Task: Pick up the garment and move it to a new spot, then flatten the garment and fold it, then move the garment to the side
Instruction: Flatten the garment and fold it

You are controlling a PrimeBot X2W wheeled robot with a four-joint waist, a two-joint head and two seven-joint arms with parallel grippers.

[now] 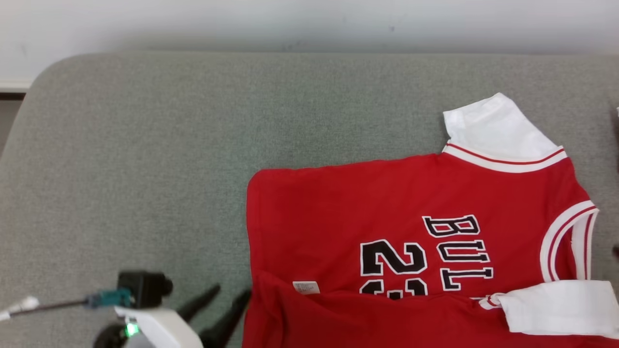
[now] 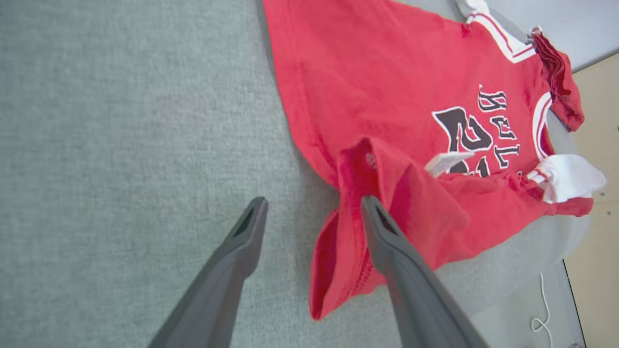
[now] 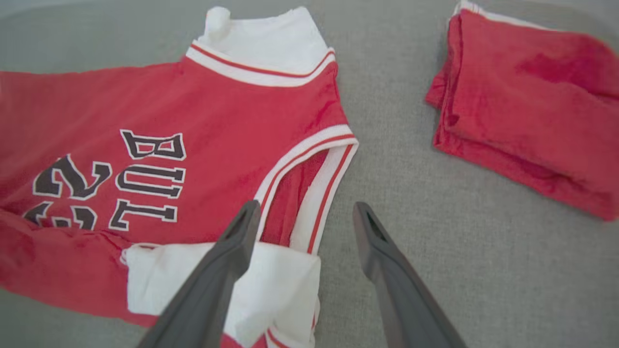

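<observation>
The basketball jersey (image 1: 338, 212) is coloured bright red, with white sleeves, white trim striped in red and black lettering outlined in white, while the upholstered surface (image 1: 145, 145) is flecked grey-green and the folded garment (image 3: 527, 111) is dyed plain red

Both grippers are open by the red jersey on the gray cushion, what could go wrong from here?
1. The folded-over flap of the jersey stands puffed up at its hem corner, so it may fall open.
2. One finger of the left gripper sits right by that raised hem and could snag it pulling away.
3. The folded red garment lies beside the jersey, near the right gripper; sliding the jersey sideways might bump it.
</observation>
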